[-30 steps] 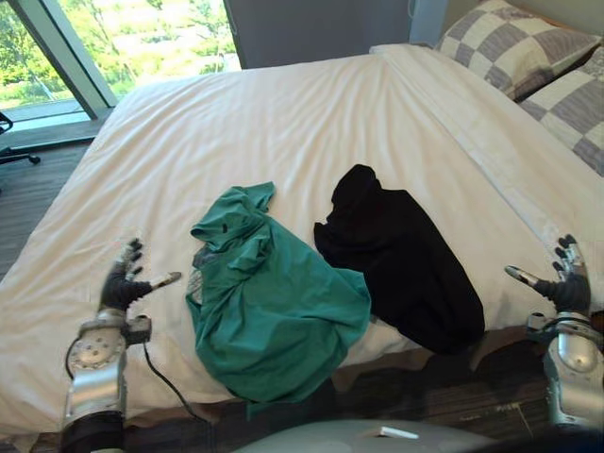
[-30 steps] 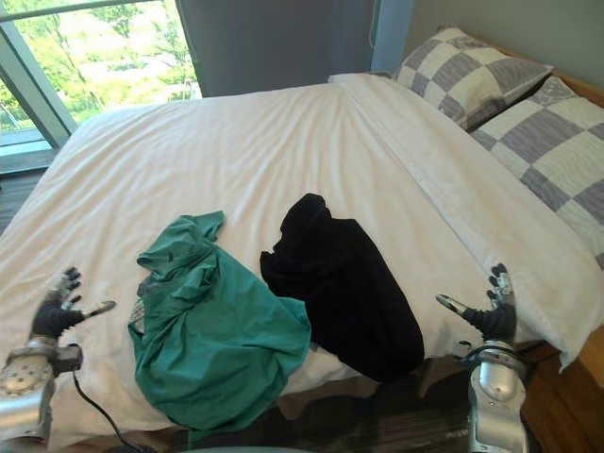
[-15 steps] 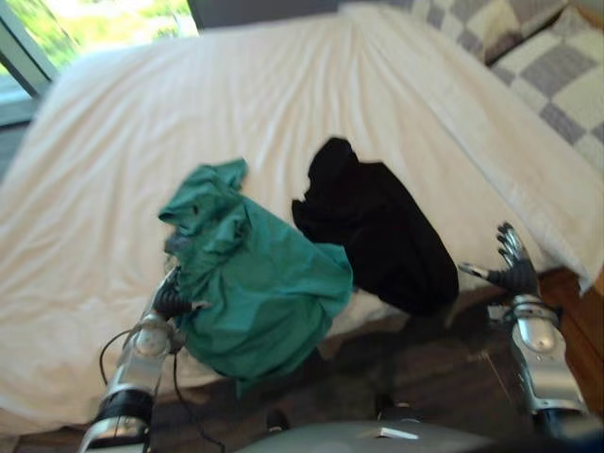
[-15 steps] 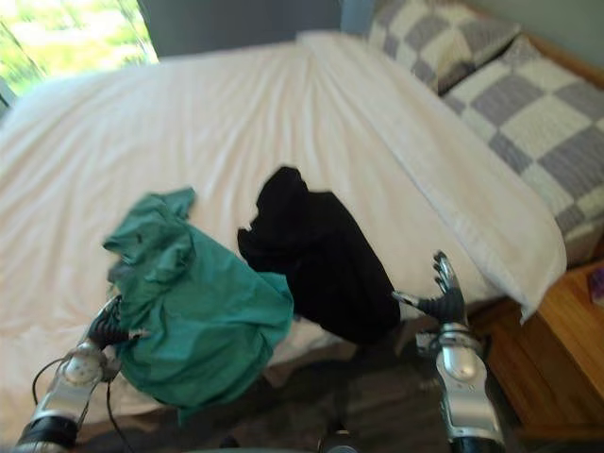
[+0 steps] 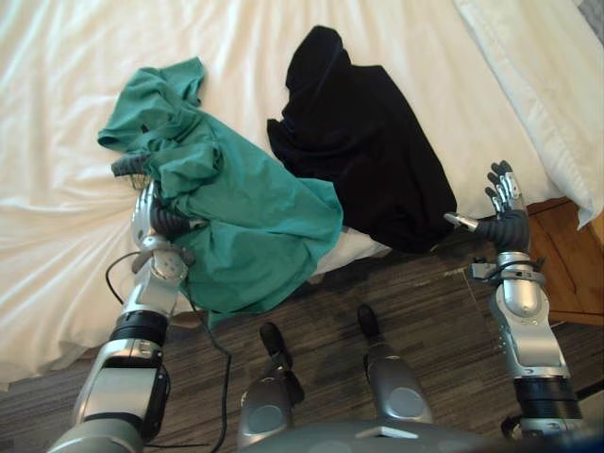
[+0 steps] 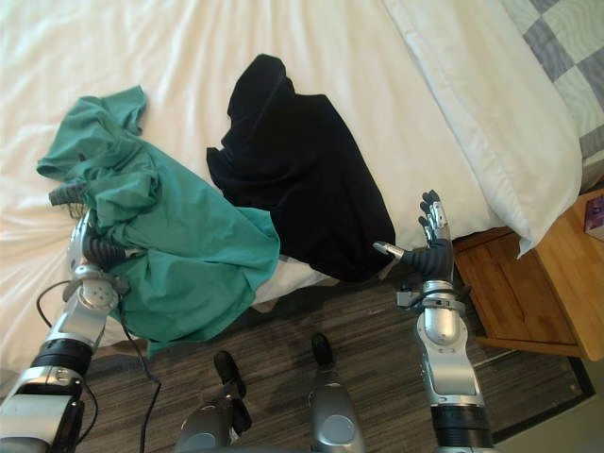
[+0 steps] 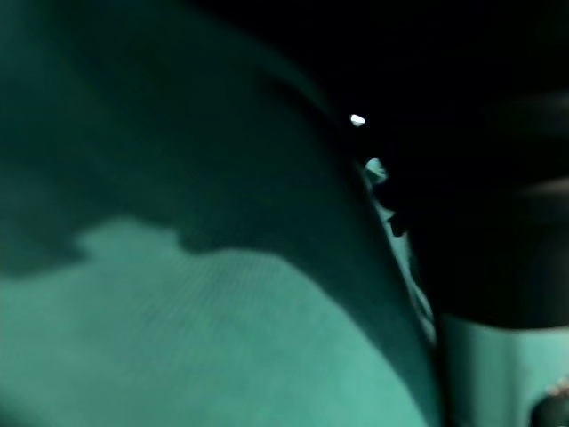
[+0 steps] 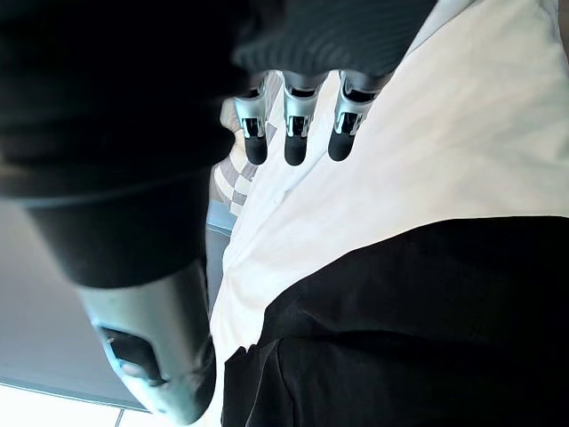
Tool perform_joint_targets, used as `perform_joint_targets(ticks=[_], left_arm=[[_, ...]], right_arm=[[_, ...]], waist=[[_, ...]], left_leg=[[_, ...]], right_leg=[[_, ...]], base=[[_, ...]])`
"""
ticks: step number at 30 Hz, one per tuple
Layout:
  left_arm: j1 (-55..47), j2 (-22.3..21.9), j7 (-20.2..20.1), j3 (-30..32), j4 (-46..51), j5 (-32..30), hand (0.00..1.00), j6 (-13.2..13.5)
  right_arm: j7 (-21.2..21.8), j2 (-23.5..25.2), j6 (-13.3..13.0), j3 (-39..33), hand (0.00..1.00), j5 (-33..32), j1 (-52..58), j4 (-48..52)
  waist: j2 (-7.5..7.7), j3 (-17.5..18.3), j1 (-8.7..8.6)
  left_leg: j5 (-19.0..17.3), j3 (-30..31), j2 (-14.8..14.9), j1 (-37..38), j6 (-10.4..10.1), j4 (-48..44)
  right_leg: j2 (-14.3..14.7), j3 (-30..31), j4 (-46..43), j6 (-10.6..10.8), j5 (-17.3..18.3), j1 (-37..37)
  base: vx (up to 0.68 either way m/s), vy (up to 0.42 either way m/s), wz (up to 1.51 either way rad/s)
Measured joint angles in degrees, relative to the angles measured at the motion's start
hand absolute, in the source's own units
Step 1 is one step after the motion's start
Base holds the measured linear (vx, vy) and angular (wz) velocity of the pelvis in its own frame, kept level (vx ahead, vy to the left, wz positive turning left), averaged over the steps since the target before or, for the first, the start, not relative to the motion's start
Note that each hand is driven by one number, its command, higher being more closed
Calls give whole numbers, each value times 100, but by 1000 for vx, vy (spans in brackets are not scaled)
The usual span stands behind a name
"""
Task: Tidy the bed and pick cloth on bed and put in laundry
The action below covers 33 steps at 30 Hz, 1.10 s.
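- The green cloth [image 5: 245, 217] lies at the bed's [image 5: 57, 236] near edge, its lower end hanging over. Its long axis runs far-left to near-right.
- My left hand [image 5: 156, 219] is nearer, against its left side, forearm rising from below. The fingertips are buried in folds, so I cannot tell whether they grip.
- The black cloth [image 5: 363, 142] touches the green one's right side. My right hand [image 5: 505, 222] hovers off the near edge, fingers straight, thumb spread, empty.

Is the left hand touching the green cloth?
Touching. The left eye view shows the left hand tucked into the green cloth, folds covering only its fingertips.
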<state>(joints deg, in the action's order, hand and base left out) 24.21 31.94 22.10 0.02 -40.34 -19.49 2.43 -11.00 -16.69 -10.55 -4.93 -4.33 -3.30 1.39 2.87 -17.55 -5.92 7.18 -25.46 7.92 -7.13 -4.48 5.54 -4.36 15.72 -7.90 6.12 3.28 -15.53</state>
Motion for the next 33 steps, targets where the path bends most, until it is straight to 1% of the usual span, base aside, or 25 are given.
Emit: perform_joint_targets(ticks=[3,4,5,7,9,10,11,12,13,14,16,17,19,20,21,22,23,25,26,28,29,30,31,32,33], left_arm=[[-5,69,-338,-161,394,-32,100,-180],[-21,196,-563,-276,584,-35,100,-233],[-27,256,-649,-311,631,-41,100,-237],[-56,436,-1033,-589,1077,-119,100,-241],[-76,448,-1357,-826,1430,-188,100,-240],[-199,432,-1480,-989,1670,-193,100,-243],[-285,418,-1538,-1017,1815,-192,100,-282],[-449,412,-1718,-1019,2095,-185,100,-382],[-702,425,-1986,-1039,2435,-119,100,-445],[-822,415,-2091,-1069,2569,-108,100,-450],[-1254,249,-2428,-1120,2946,23,100,-451],[-1338,227,-2468,-1118,3015,26,100,-451],[-1804,44,-2809,-1118,3358,102,100,-453],[-1952,-3,-2913,-1118,3459,114,100,-457],[-2295,-179,-3171,-1122,3659,268,100,-463],[-2467,-270,-3286,-1123,3733,284,100,-467],[-2957,-499,-3598,-1120,3849,547,100,-549],[-3363,-679,-3946,-1118,3892,895,100,-716],[-3701,-829,-4270,-1086,3919,1160,100,-898],[-4019,-1007,-4538,-1013,3919,1248,100,-1070],[-4302,-1203,-4756,-883,3914,1310,100,-1265],[-4414,-1283,-4855,-824,3901,1321,100,-1341],[-4619,-1403,-4958,-729,3800,1320,100,-1384],[-4706,-1450,-4980,-684,3671,1299,100,-1353],[-4852,-1541,-4959,-574,3309,1207,100,-1342]], right_arm=[[-18,109,-19,49,0,4,60,16],[-15,116,-20,113,0,9,122,84],[-10,148,-20,112,0,14,136,123],[-6,307,-34,112,0,22,131,227],[28,325,-75,111,0,84,135,231],[62,324,-87,108,0,120,160,233],[81,325,-94,108,0,123,192,241],[141,324,-101,98,0,132,327,344],[219,325,-107,100,0,197,465,473],[249,324,-108,95,0,250,532,521],[370,324,-110,94,0,351,729,641],[394,323,-111,94,0,351,776,667],[476,324,-111,90,0,354,980,671],[493,324,-110,89,0,364,1042,671],[562,326,-105,91,0,472,1197,673],[587,327,-103,92,0,522,1272,673],[638,329,-99,93,0,579,1432,675],[635,332,-98,90,0,694,1520,675],[634,332,-91,89,0,923,1554,675],[632,333,-55,89,0,1145,1580,671],[618,333,-21,84,0,1318,1598,635],[605,333,28,83,0,1397,1602,611],[579,333,104,85,0,1492,1574,477],[551,334,137,85,0,1554,1542,362],[473,333,225,87,0,1679,1454,109]], waist=[[23,-13,50],[43,-23,62],[51,-28,63],[115,-60,62],[152,-80,50],[168,-88,15],[168,-88,-2],[167,-88,-21],[166,-87,-42],[163,-85,-64],[151,-55,-62],[144,-32,-55],[103,152,-85],[78,231,-83],[45,354,-86],[38,419,-79],[6,645,-58],[-30,836,-35],[-42,910,64],[-61,992,108],[-79,1039,225],[-84,1067,248],[-99,1121,327],[-109,1152,371],[-91,1215,417]], left_leg=[[-1,-11,0,0,-1,-1],[-4,-11,-2,0,1,-2],[-5,-11,-4,0,3,-5],[-42,-22,-3,-1,5,-96],[-120,-29,-7,0,21,-200],[-183,-24,-4,9,15,-290],[-213,-16,-1,22,17,-317],[-291,15,10,49,16,-409],[-350,42,15,128,7,-450],[-379,78,15,170,2,-467],[-477,121,20,358,-4,-491],[-495,138,14,380,-6,-493],[-532,274,-19,433,-2,-467],[-532,307,-23,452,-2,-443],[-531,397,-26,558,-2,-371],[-531,421,-26,625,-3,-335],[-531,500,-24,738,-3,-253],[-531,591,-27,772,-3,-199],[-531,634,-37,848,-3,-158],[-530,766,-44,826,-2,-156],[-525,856,-45,831,3,-156],[-515,897,-45,824,10,-154],[-502,995,-43,816,4,-153],[-497,1035,-39,811,0,-154],[-491,1060,-36,791,-8,-150]], right_leg=[[0,7,0,-1,1,-1],[0,10,1,-3,3,-1],[-1,14,1,-3,3,-1],[-7,61,1,-2,2,17],[-28,87,8,4,1,50],[-47,85,28,10,2,111],[-51,84,49,12,2,151],[-68,77,106,33,3,259],[-77,78,132,62,22,379],[-87,78,151,81,35,456],[-98,77,194,119,65,696],[-107,74,196,137,80,733],[-156,30,218,199,133,876],[-159,-12,229,199,133,917],[-164,-102,274,200,133,1062],[-162,-115,289,200,133,1138],[-157,-190,316,201,134,1275],[-158,-284,316,201,134,1341],[-162,-322,317,201,134,1425],[-173,-412,314,201,134,1476],[-172,-424,305,201,134,1528],[-172,-443,305,201,134,1548],[-171,-516,305,194,139,1595],[-168,-545,303,184,145,1612],[-164,-551,302,136,176,1611]], base=[[0,0,0],[0,0,0],[0,0,0],[38,-15,-7],[41,-9,-7],[49,-7,-4],[72,-8,3],[85,-7,6],[91,-6,10],[115,-1,12],[94,5,11],[89,9,15],[103,8,28],[102,-5,36],[94,-7,28],[117,-5,36],[101,-6,29],[91,-10,29],[45,-14,23],[16,-26,31],[-3,-33,35],[-16,-46,37],[-16,-38,30],[-25,-49,27],[-36,-50,15]])
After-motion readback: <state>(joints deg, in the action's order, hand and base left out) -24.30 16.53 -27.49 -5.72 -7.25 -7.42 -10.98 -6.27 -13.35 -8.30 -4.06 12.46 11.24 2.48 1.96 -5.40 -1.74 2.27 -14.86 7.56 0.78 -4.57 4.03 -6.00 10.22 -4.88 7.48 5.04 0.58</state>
